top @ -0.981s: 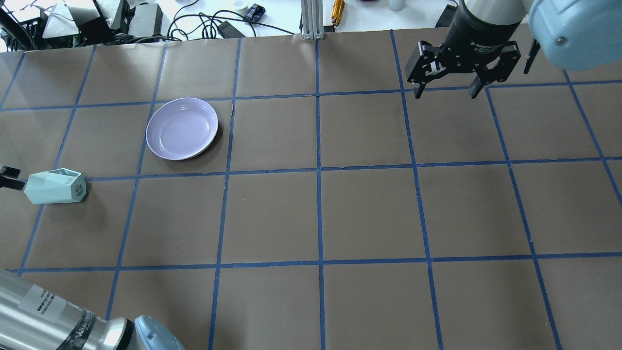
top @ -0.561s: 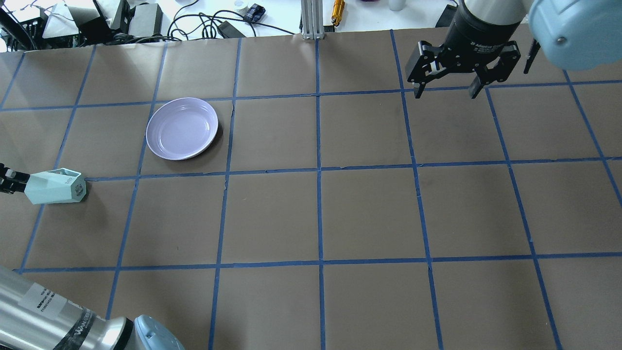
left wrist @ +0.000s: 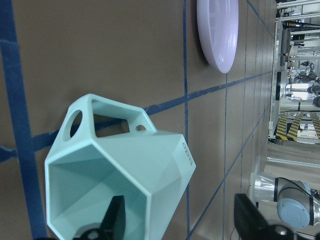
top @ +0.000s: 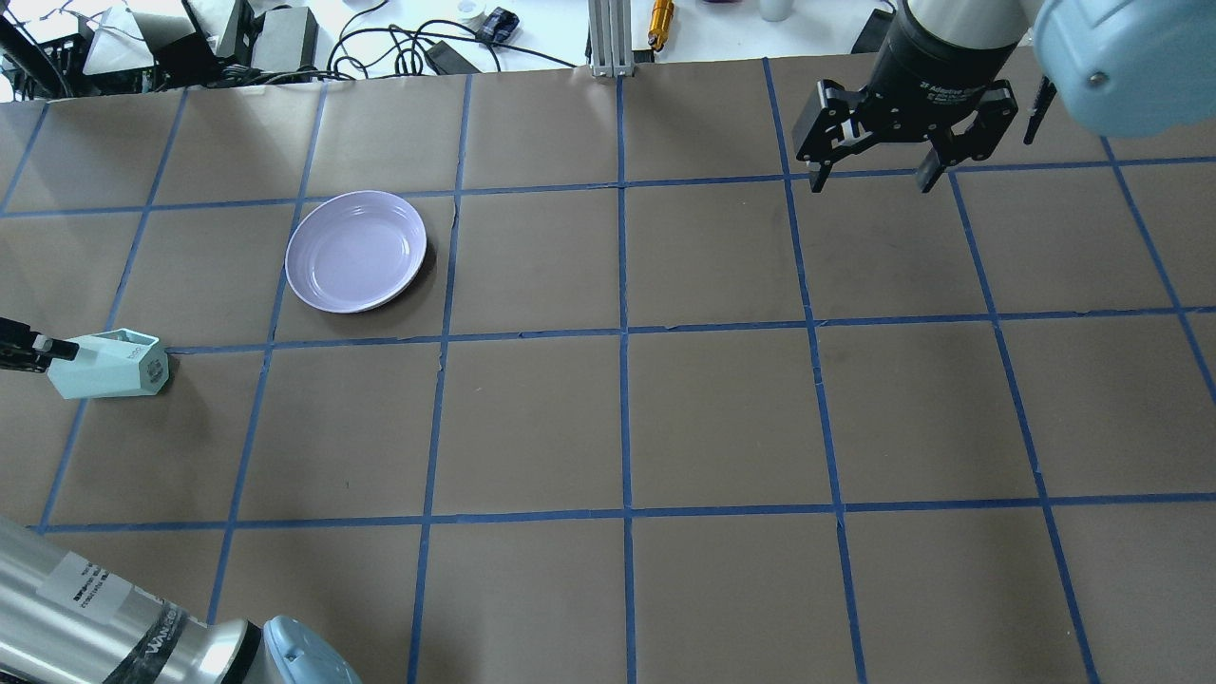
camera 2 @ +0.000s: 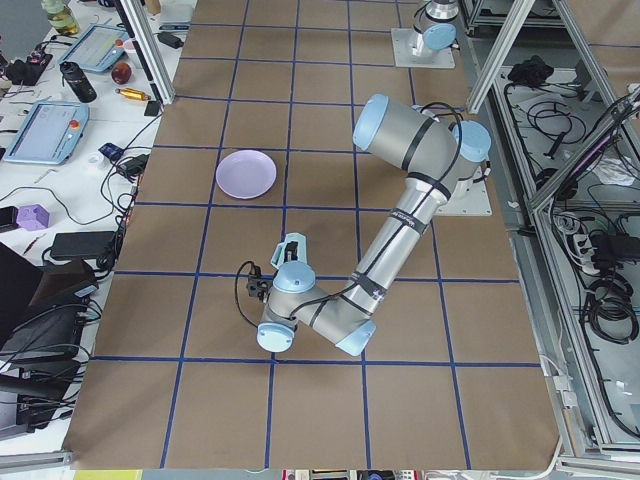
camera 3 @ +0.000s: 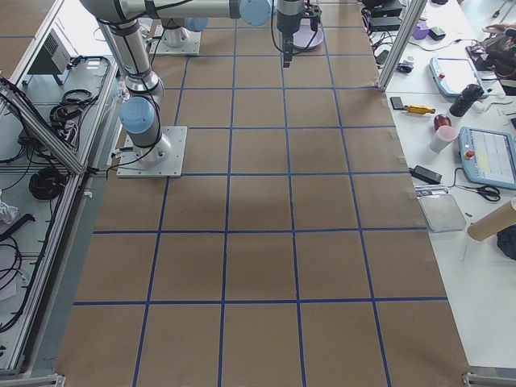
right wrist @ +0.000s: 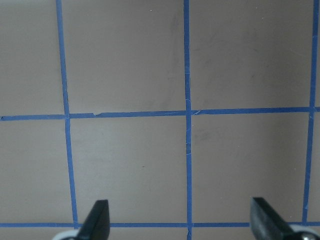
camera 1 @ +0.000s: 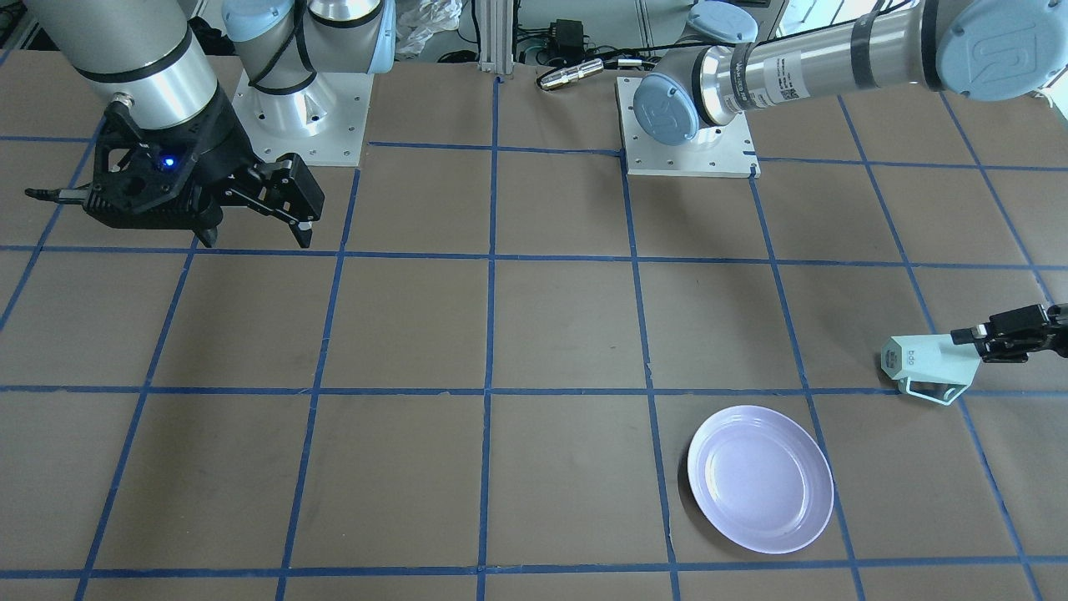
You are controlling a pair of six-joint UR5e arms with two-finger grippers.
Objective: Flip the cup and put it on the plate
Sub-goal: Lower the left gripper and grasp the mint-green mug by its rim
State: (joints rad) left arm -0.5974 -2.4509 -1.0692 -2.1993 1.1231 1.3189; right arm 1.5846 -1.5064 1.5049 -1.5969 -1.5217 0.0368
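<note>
The mint-green cup lies on its side on the left part of the table, mouth toward my left gripper, base toward the table's middle. In the left wrist view the cup fills the lower frame. One finger is inside the mouth and the other is outside, clear of the wall. The left gripper is half open and closing. The lavender plate sits empty beyond the cup, and it also shows in the front view. My right gripper hangs open and empty at the far right.
Brown paper with a blue tape grid covers the table. Cables, boxes and a metal post lie beyond the far edge. The left arm's elbow sits at the near left corner. The arm bases stand on the robot's side.
My left gripper has moved right toward the cup, and one finger has entered its mouth. The cup, the plate and the right arm have stayed in place.
</note>
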